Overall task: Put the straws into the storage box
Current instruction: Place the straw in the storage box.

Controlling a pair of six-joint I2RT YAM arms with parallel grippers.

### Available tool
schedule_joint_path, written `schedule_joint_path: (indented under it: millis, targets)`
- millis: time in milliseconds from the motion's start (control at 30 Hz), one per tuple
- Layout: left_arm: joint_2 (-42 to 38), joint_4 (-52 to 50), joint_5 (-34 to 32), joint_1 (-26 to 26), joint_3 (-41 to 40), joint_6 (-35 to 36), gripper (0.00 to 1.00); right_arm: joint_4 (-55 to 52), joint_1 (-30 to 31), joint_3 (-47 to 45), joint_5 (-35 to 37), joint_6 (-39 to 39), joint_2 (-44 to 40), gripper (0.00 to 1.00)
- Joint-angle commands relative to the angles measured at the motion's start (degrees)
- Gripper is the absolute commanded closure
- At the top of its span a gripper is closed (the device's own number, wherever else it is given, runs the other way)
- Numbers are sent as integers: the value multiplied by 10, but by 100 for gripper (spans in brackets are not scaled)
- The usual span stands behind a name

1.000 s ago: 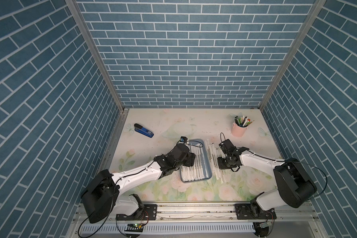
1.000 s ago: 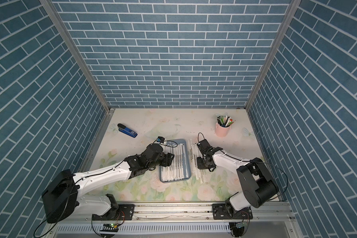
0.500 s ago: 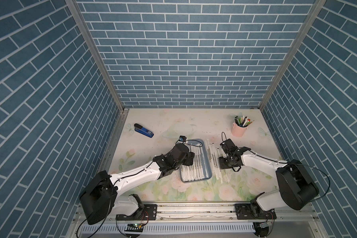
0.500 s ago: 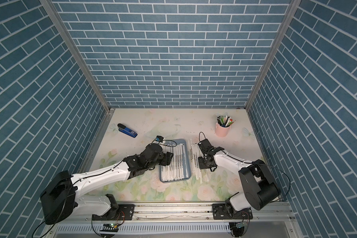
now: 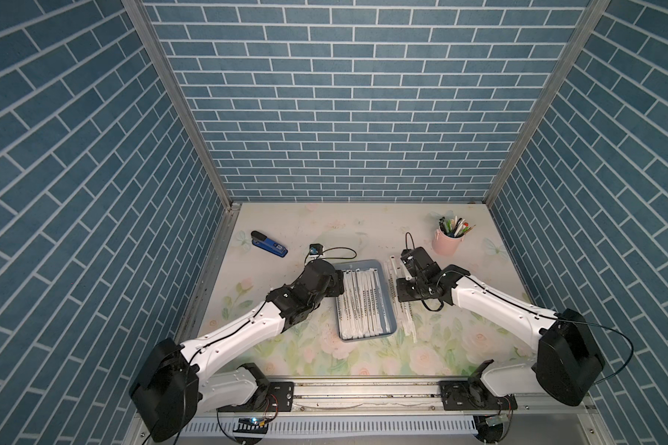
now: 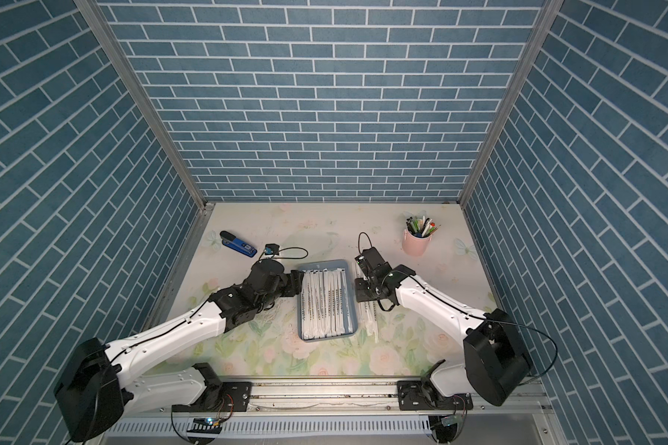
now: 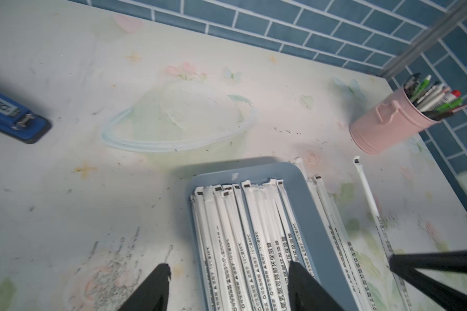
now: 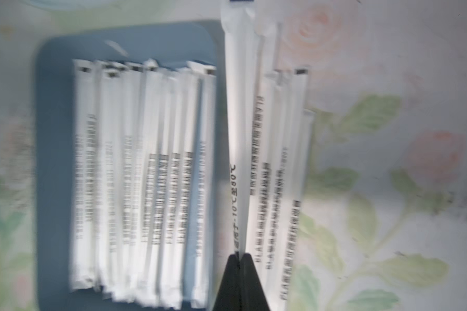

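Closed since the earlier frame, the right gripper (image 8: pixel 239 255) now pinches one straw (image 8: pixel 236 134); from frame left, the left gripper (image 7: pixel 229 265) stands wide astride the rim of the box (image 7: pixel 248 169) at centre, lined with straws (image 5: pixel 363 300), with loose straws (image 5: pixel 406 321) just right of it, light and bendy, likely best pinched mid-length.

The storage box (image 5: pixel 359 265) lies in the middle of the table (image 5: pixel 363 227), its long side running front to back, and 1 row of straws (image 5: pixel 363 304) lies in it side by side along that length. More loose straws (image 5: pixel 406 321) lie on the table just right of the box, roughly parallel to it. Behind the box, the stapler (image 5: pixel 269 243) sits well to the left and the cup (image 5: pixel 447 246) holding pens (image 5: pixel 454 227) to the right.
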Motion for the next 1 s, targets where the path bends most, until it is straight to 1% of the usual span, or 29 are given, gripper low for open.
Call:
schedule_joint_path:
  millis: [0, 67, 200, 300, 400, 600, 667, 867, 967]
  targets:
    - [-28, -34, -19, 10, -11, -10, 28, 44, 52, 18, 30, 104, 26, 96]
    - [-38, -40, -19, 13, -15, -9, 28, 83, 80, 25, 31, 128, 57, 97]
    - [-48, -45, -12, 15, -24, -8, 28, 108, 120, 62, 14, 124, 137, 97]
    - [-55, -42, -9, 15, -32, -11, 28, 110, 136, 81, 2, 122, 180, 97]
    - [-61, -37, -6, 15, -41, -12, 28, 119, 140, 81, -11, 124, 205, 97]
    - [-62, -31, 0, 15, -47, -13, 28, 124, 141, 86, -18, 124, 230, 96]
    - [-62, -30, 0, 15, -48, -12, 28, 124, 139, 84, -20, 126, 234, 94]
    - [-58, -27, 2, 15, -48, -10, 28, 119, 138, 88, -15, 126, 239, 83]
    - [-59, -27, 4, 15, -47, -11, 28, 114, 138, 91, -14, 124, 233, 81]
